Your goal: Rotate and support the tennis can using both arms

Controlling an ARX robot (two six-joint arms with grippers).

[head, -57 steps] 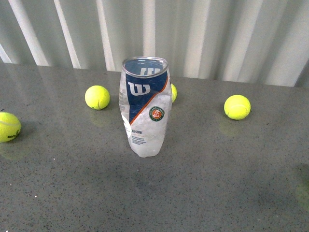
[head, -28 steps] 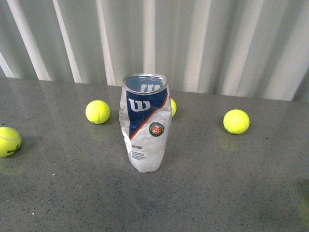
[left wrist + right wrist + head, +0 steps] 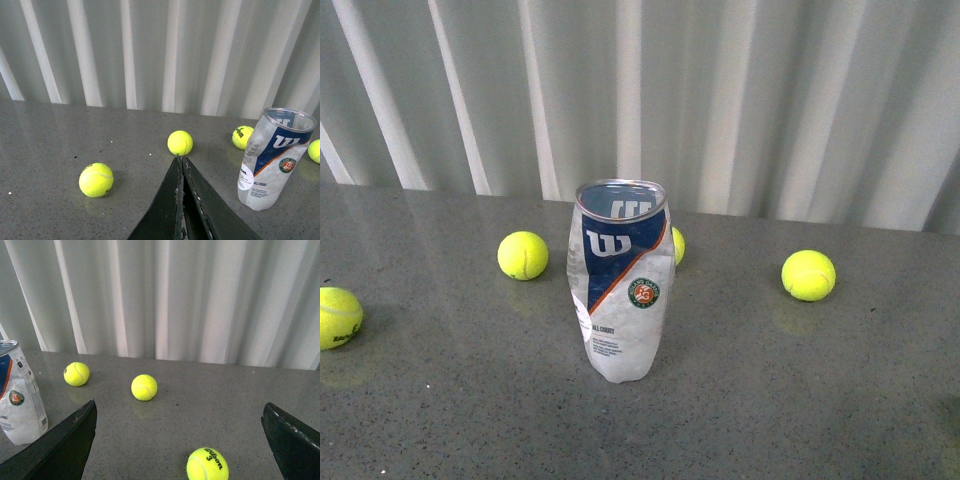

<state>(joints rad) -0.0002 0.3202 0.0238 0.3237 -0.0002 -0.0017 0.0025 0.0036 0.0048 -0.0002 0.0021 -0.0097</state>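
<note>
The tennis can (image 3: 620, 285) stands upright on the grey table (image 3: 800, 400), open metal rim up. Its clear body is dented, and the navy-and-white Wilson label faces the front camera. Neither arm shows in the front view. In the left wrist view my left gripper (image 3: 180, 160) is shut and empty, its fingers pressed together, and the can (image 3: 274, 160) stands apart to one side of it. In the right wrist view my right gripper (image 3: 180, 407) is wide open and empty, and the can (image 3: 17, 407) is at the frame edge beyond one finger (image 3: 75, 437).
Several yellow tennis balls lie on the table: one (image 3: 523, 255) left of the can, one (image 3: 675, 245) partly behind it, one (image 3: 808, 275) to the right, one (image 3: 335, 317) at the far left edge. A ball (image 3: 207, 465) lies between the right fingers. A ribbed white wall (image 3: 740, 100) stands behind.
The whole scene sits lower in the front view than before. The can and balls keep the same places relative to each other.
</note>
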